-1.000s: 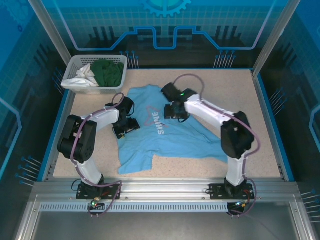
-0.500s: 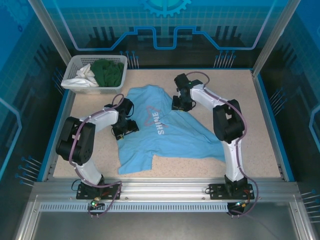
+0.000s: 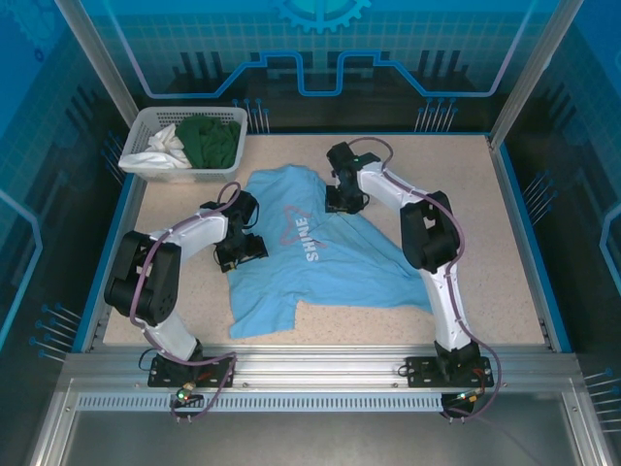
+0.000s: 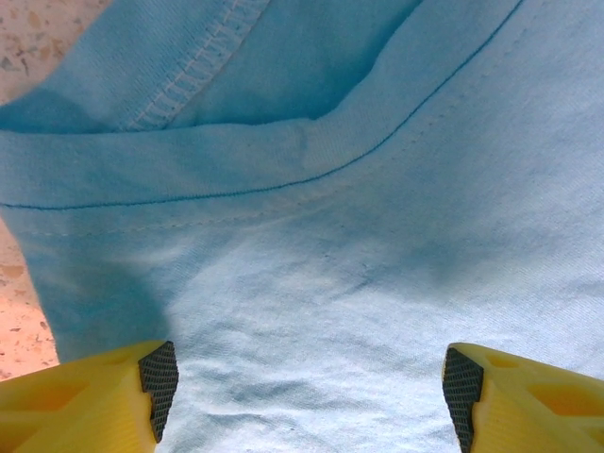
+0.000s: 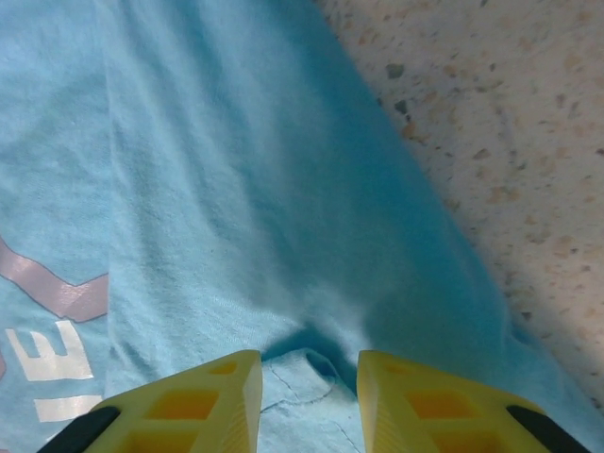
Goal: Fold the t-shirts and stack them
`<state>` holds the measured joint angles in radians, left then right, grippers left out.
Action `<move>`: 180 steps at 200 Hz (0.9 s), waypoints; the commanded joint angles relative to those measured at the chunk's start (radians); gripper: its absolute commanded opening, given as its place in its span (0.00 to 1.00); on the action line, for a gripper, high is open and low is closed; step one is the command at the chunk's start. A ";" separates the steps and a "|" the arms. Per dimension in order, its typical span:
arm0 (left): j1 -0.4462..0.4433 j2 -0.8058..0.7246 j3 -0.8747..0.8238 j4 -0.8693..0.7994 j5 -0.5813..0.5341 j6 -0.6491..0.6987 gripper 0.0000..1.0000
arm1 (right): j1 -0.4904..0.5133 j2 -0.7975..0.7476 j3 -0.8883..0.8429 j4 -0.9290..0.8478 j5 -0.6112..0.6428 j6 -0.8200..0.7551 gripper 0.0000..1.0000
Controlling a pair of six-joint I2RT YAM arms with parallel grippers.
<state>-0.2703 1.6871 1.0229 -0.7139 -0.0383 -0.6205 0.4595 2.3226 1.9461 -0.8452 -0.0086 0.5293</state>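
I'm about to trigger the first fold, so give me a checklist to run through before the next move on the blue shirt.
1. Light blue t-shirt spread flat on the table: not ok, rumpled.
2. SHINE print facing up: ok.
3. Right gripper jaws pinching shirt cloth: not yet, still closing as a pucker sits between them.
4. Left gripper jaws gripping cloth: not ok, open over the shirt.
5. Basket apart from the shirt: ok.

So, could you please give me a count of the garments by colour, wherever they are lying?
light blue t-shirt, lying on the table: 1
dark green garment, in the basket: 1
white garment, in the basket: 1
Total: 3 garments
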 commanded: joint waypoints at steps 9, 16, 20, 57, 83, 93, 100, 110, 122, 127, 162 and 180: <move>-0.004 -0.020 0.006 -0.037 -0.019 0.030 0.77 | 0.010 0.049 0.031 -0.043 0.000 -0.022 0.32; -0.004 -0.018 0.006 -0.036 -0.017 0.031 0.77 | 0.011 0.050 0.031 -0.043 -0.002 -0.020 0.32; -0.005 -0.016 0.006 -0.036 -0.018 0.031 0.77 | 0.012 0.051 0.031 -0.043 -0.003 -0.021 0.32; -0.004 -0.012 0.011 -0.036 -0.016 0.031 0.76 | 0.015 0.057 0.036 -0.050 0.001 -0.022 0.25; -0.004 -0.009 0.011 -0.035 -0.017 0.031 0.77 | 0.014 0.055 0.042 -0.051 0.002 -0.028 0.16; -0.004 -0.009 0.009 -0.035 -0.016 0.031 0.77 | 0.013 0.055 0.045 -0.053 0.002 -0.031 0.12; -0.004 -0.008 0.008 -0.035 -0.018 0.031 0.77 | 0.013 0.053 0.048 -0.052 0.004 -0.031 0.10; -0.004 -0.007 0.006 -0.035 -0.019 0.031 0.77 | 0.013 0.049 0.051 -0.055 0.005 -0.035 0.08; -0.004 -0.007 0.005 -0.035 -0.023 0.030 0.77 | 0.012 0.040 0.056 -0.064 0.002 -0.038 0.07; -0.004 -0.007 0.005 -0.035 -0.023 0.030 0.76 | 0.011 0.035 0.057 -0.066 0.001 -0.039 0.06; -0.004 0.003 0.011 -0.050 -0.047 0.026 0.77 | 0.003 -0.030 0.048 -0.083 0.008 -0.056 0.03; -0.004 0.012 0.017 -0.056 -0.055 0.025 0.77 | -0.010 -0.070 0.033 -0.086 0.028 -0.064 0.02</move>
<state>-0.2703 1.6875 1.0229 -0.7284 -0.0605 -0.6010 0.4637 2.3478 1.9766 -0.8898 -0.0063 0.4919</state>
